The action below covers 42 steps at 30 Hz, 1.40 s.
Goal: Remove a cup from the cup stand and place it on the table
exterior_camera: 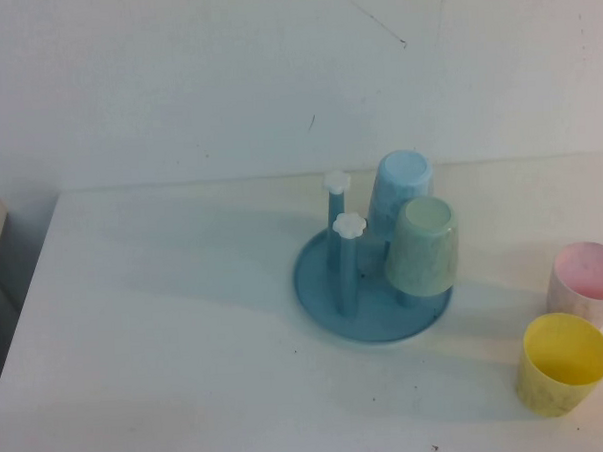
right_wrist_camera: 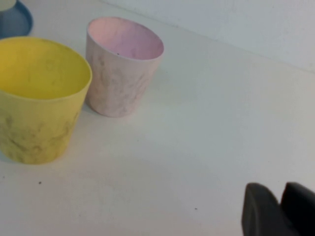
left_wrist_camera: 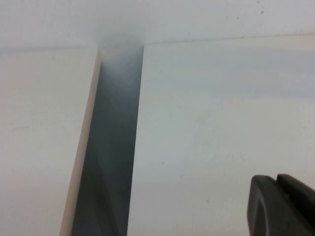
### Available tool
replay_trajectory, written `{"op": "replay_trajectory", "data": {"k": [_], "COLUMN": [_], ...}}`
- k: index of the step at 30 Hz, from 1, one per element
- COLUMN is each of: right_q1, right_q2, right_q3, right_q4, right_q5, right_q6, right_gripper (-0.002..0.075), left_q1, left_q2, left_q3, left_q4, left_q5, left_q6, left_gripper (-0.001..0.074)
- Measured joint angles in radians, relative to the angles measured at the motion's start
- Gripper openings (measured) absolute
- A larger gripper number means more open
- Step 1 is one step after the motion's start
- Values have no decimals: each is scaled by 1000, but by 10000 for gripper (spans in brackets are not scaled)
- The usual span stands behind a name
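The left gripper [left_wrist_camera: 281, 206] hangs with its dark jaws pressed together on nothing, over bare white counter [left_wrist_camera: 211, 123] beside a shadowed gap [left_wrist_camera: 110, 147] that separates it from a neighbouring pale surface [left_wrist_camera: 39, 137]. The right gripper [right_wrist_camera: 281, 209] sits low over the counter with its jaws nearly closed, a thin slit between them and nothing grasped, near a yellow cup [right_wrist_camera: 39, 98] and a pink cup [right_wrist_camera: 120, 66] that stand upright, mouths up, just beside each other. Neither arm shows in the high view. There, at mid-counter, the cup stand [exterior_camera: 370, 293] carries the mint-green cup [exterior_camera: 422, 246] upside down on its near right peg, slightly tilted, with a light blue cup [exterior_camera: 400, 192] inverted on the peg behind it, the two touching or nearly so. Two pegs on the stand's left side are bare, each topped by a white flower cap [exterior_camera: 349, 225]. The pink and yellow cups stand well apart from the stand, near the counter's right edge.
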Motion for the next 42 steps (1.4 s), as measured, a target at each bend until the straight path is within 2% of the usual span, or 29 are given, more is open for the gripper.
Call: {"op": "replay_trajectory", "data": {"k": [9, 14, 22, 25, 33, 38, 42], "right_q1": [0, 0, 0, 0, 0, 0, 0], "right_q2": [0, 0, 25, 88, 271, 431, 630], "right_q3": [0, -19, -415, -489, -497, -585, -722], "right_q4": [0, 58, 112, 135, 149, 226, 260], "right_q5": [0, 27, 152, 197, 297, 380, 514], "right_q6": [3, 9, 34, 52, 49, -67, -158], "right_gripper": [91, 91, 91, 91, 91, 91, 91], "left_q1": [0, 0, 0, 0, 0, 0, 0], "left_q2": [0, 0, 0, 0, 0, 0, 0], "left_q3": [0, 0, 0, 0, 0, 0, 0], "left_q4": [0, 0, 0, 0, 0, 0, 0], "left_q5": [0, 0, 0, 0, 0, 0, 0], "left_q6": [0, 0, 0, 0, 0, 0, 0], "left_gripper": [-3, -3, -3, -3, -3, -3, -3]}}
